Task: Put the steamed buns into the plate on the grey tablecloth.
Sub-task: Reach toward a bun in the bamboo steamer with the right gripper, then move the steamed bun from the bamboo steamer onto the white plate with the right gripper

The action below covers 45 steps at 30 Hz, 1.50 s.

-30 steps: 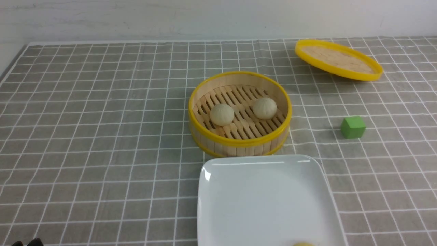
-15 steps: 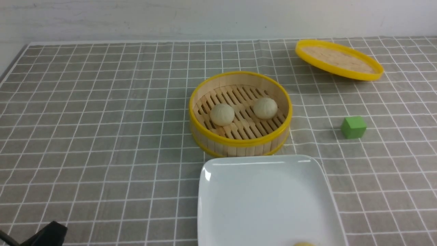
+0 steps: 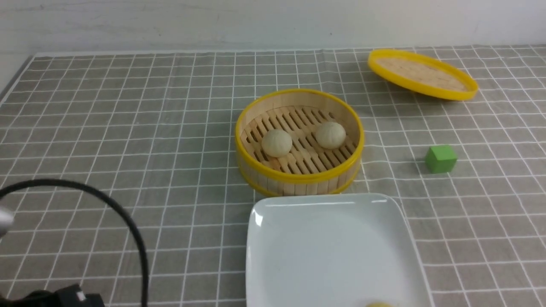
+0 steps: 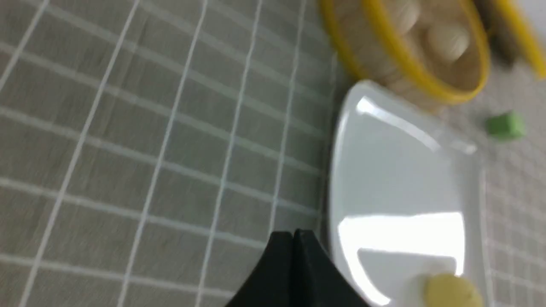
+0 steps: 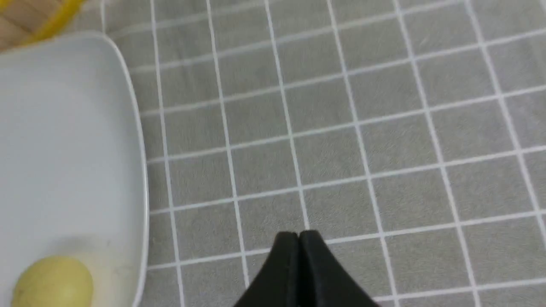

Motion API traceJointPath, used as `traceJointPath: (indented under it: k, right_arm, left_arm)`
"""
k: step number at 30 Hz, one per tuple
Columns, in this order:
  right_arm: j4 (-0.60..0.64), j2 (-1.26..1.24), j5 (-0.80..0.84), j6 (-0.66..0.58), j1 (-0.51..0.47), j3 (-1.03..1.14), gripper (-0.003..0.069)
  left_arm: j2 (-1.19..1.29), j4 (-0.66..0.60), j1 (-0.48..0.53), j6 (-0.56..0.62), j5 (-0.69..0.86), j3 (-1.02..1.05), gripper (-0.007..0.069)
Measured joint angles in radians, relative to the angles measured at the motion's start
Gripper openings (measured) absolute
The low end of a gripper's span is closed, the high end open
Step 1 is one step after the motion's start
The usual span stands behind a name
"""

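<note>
- Two small cream-beige, matte steamed buns (image 3: 277,143) sit side by side, apart, on the slatted floor of the round yellow-rimmed bamboo steamer (image 3: 298,181), near the middle of the table.
- The large glossy white square plate (image 3: 332,238) lies on the grey white-gridded tablecloth (image 3: 128,128), just beside the steamer on the side of the near edge. I cannot tell whether they touch.
- A third, yellower bun (image 5: 53,283) already rests in the plate by its near rim.
- Your left gripper (image 4: 293,233) has its fingers pressed together with nothing between them. It hangs over cloth beside the plate's left rim, toward the near-left corner.
- Your right gripper (image 5: 298,233) is likewise pressed together and empty, over cloth just off the plate's right rim.
- From the left gripper the steamer lies ahead toward the far edge and to the right, past the plate's corner. The left-hand bun looks the natural first pick for that arm.
- The buns are round, so no long axis sets your wrist angle. I judge you must spread the fingers first and come down from above, since the steamer's wall rings them.
- The flat yellow-rimmed lid (image 3: 422,74) by the far-right corner and the green cube (image 3: 440,158) toward the right edge lie off that route.
</note>
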Motion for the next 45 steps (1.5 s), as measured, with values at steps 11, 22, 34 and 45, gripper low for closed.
traceJointPath:
  k: [11,22,34,45]
  right_arm:
    - [0.246,0.680,-0.126,-0.408,0.219,-0.487,0.0298]
    - [0.153,1.197,-0.055,-0.410,0.293,-1.061,0.0396]
    - [0.058,1.441,0.137,-0.410,0.297,-1.418,0.0053]
    - [0.078,0.904,0.351,-0.318,0.297,-0.951,0.0022]
  left_arm:
    - [0.296,-0.013,0.000,0.160,-0.006,-0.043,0.0027]
    - [0.299,-0.017,0.000,0.160,-0.020,-0.043,0.0134]
    - [0.299,-0.017,0.000,0.160,-0.025,-0.043,0.0181]
    - [0.299,-0.020,0.000,0.160,-0.023,-0.043,0.0198]
